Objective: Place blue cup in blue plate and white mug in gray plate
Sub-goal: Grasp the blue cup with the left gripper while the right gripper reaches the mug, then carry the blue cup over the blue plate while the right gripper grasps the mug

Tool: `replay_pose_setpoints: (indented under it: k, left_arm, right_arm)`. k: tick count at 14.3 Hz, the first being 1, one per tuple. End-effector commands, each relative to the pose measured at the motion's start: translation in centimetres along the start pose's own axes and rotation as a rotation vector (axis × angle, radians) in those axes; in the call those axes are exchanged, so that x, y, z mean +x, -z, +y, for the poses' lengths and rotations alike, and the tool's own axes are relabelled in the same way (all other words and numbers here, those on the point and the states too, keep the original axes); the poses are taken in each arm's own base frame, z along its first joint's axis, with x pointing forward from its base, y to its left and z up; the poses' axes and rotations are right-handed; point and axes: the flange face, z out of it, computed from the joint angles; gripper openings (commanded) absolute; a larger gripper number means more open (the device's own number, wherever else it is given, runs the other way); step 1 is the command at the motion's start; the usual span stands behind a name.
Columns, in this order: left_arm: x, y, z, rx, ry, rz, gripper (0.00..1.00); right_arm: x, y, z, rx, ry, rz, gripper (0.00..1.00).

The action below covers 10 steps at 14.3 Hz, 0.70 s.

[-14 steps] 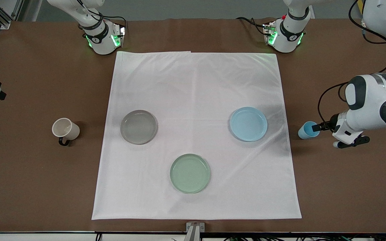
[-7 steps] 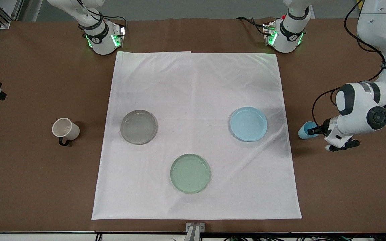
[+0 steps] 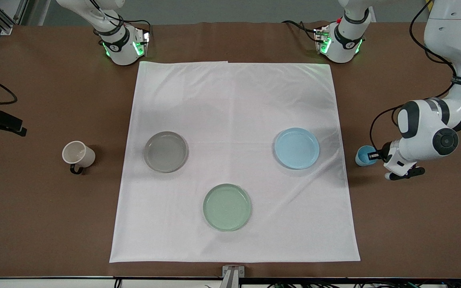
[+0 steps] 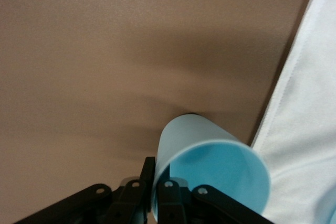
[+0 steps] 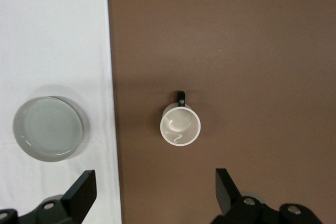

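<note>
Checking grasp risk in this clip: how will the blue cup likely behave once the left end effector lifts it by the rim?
The blue cup looks thin-walled and small, so probably light. The left end effector pinches one wall at the rim, so the cup may swing or tilt. Its smooth tapered side could slip, and it might roll if dropped.

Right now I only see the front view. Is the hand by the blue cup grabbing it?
Observer: Yes. The left wrist view shows the left hand pinching the blue cup by its wall, one finger inside, one outside.
Operator: Is anything in the cup?
Observer: No, its inside looks empty.
Operator: What about the other hand?
Observer: The right wrist view shows the right hand open, up over the brown table, looking down at the white mug.
</note>
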Motion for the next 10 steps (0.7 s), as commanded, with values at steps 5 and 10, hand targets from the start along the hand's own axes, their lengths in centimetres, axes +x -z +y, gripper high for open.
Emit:
replay_pose_setpoints:
  k: [5,10]
  left_arm:
    - [-3.9,7.7,7.6,0.001,-0.014,-0.002,0.00]
    - [-7.9,7.3,18.8,-0.019,0.095,-0.025,0.00]
  right_arm:
    - [2.7,-16.1,1.2,-0.040,0.042,-0.003,1.00]
    - [1.9,-25.4,2.0,-0.036,0.031,0.050,1.00]
